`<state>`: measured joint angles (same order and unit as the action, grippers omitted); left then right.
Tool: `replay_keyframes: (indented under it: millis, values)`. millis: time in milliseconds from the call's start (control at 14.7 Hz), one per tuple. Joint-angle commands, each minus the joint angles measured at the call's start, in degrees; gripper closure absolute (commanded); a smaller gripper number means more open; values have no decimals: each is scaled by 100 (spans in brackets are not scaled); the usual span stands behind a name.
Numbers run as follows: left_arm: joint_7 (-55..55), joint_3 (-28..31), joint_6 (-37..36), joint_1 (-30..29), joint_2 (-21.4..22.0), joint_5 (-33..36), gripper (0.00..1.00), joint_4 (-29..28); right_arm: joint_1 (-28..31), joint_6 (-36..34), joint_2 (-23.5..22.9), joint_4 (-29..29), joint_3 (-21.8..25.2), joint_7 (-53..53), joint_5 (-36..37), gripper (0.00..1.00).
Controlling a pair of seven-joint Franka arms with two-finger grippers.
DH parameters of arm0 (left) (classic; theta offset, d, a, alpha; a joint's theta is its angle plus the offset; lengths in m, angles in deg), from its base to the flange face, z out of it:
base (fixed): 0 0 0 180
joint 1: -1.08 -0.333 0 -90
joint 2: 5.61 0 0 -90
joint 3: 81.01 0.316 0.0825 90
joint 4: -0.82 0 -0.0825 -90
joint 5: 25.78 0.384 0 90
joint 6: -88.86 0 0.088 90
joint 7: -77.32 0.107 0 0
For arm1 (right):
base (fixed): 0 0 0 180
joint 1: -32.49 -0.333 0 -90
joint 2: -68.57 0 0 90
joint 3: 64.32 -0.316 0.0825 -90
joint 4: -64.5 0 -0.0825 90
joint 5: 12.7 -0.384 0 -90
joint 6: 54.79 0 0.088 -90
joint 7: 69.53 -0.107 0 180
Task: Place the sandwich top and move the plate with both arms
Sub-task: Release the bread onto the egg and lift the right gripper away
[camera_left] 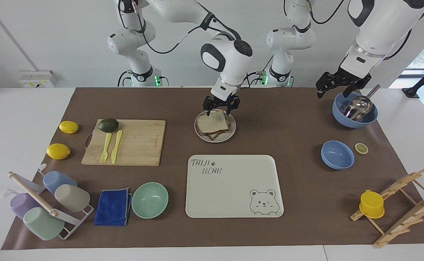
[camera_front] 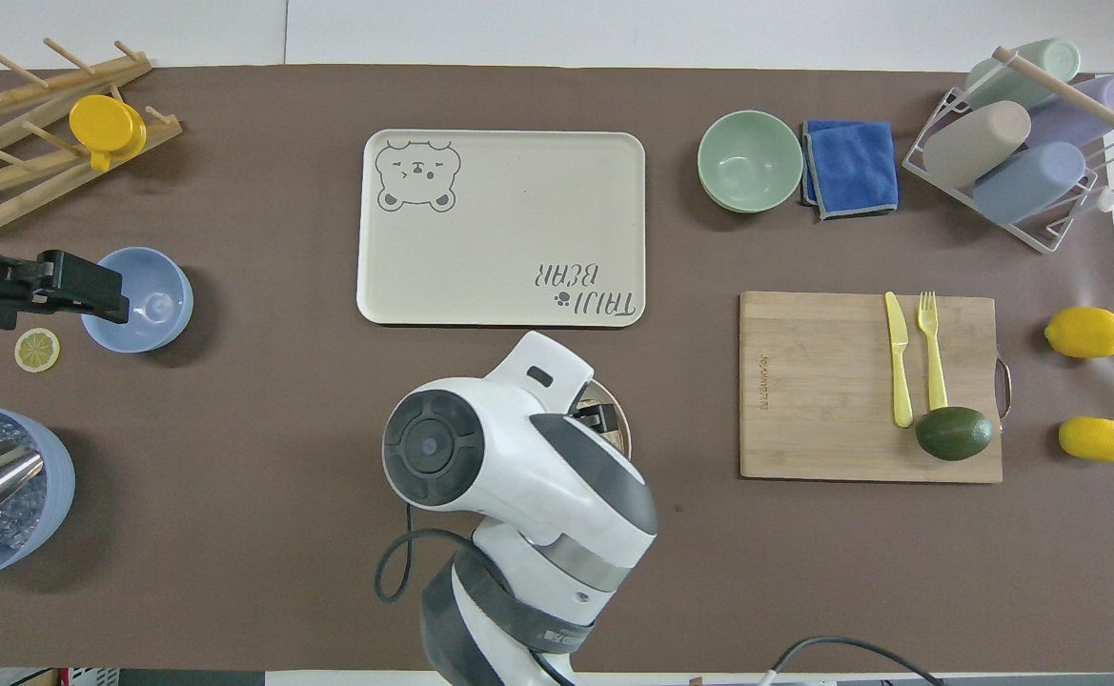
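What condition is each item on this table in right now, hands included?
sandwich top: lying on the stack, released.
plate: on the mat, carrying the sandwich.
right hand: open, at the sandwich top's robot-side edge.
left hand: open, waiting near the empty blue bowl.
bear tray: bare.

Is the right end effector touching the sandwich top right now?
Cannot tell. In the facing view the right end effector, open, sits at the sandwich top's robot-side edge; no gap or contact shows. The overhead view is blocked.

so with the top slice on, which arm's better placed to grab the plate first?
Likely the right: its open gripper hangs just over the plate, while the left gripper waits near the empty blue bowl.
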<state>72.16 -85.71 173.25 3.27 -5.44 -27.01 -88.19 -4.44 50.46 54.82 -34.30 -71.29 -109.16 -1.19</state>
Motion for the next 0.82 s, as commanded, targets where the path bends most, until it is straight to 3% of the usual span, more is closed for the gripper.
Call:
replay_keyframes:
  millis: [0, 136, 272, 408, 748]
  values:
    - [42, -49, 25, -69, 211, 88, 0, -309, 703, -530, 802, -131, -59, 533, -236, 0]
    - [16, -66, 199, 35, 412, 53, 0, -703, 1308, -934, 1259, -131, -42, 972, -691, 0]
    - [-220, -101, 699, 263, 771, 1, 0, -1484, 2029, -1382, 1681, -9, -15, 1604, -948, 0]
    - [-484, -101, 1340, 536, 1080, -306, 0, -2267, 2811, -1779, 1744, 194, -15, 2482, -1028, 0]
    - [-765, -101, 2474, 1361, 1002, -545, 0, -3252, 3569, -2114, 1718, 247, 11, 2943, -1028, 0]
